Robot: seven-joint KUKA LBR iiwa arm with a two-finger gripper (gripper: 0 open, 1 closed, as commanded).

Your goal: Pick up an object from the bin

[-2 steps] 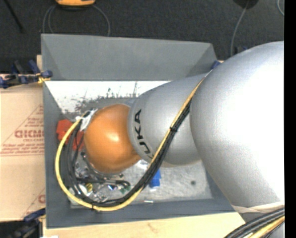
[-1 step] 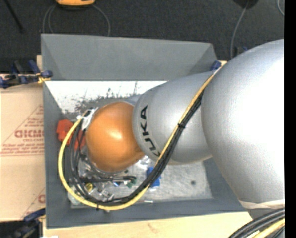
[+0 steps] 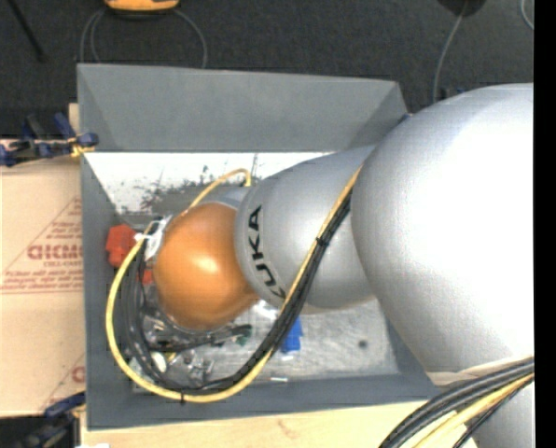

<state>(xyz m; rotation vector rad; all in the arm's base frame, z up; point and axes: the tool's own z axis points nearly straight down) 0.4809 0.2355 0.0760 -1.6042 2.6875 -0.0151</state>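
My gripper (image 3: 177, 347) is down in the bin's front left part, and I see its dark body just below the wrist. A small red blocky thing (image 3: 120, 242) lies by the left wall, just up and left of the gripper. To the gripper's right, a blue thing (image 3: 292, 337) peeks out from under the arm near the front wall. What lies directly under the gripper is hidden.
The arm and its orange wrist cover hide most of the bin's middle and right. A yellow cable loops from the wrist along the left and front of the bin floor. Bare floor shows at the back left and the front right.
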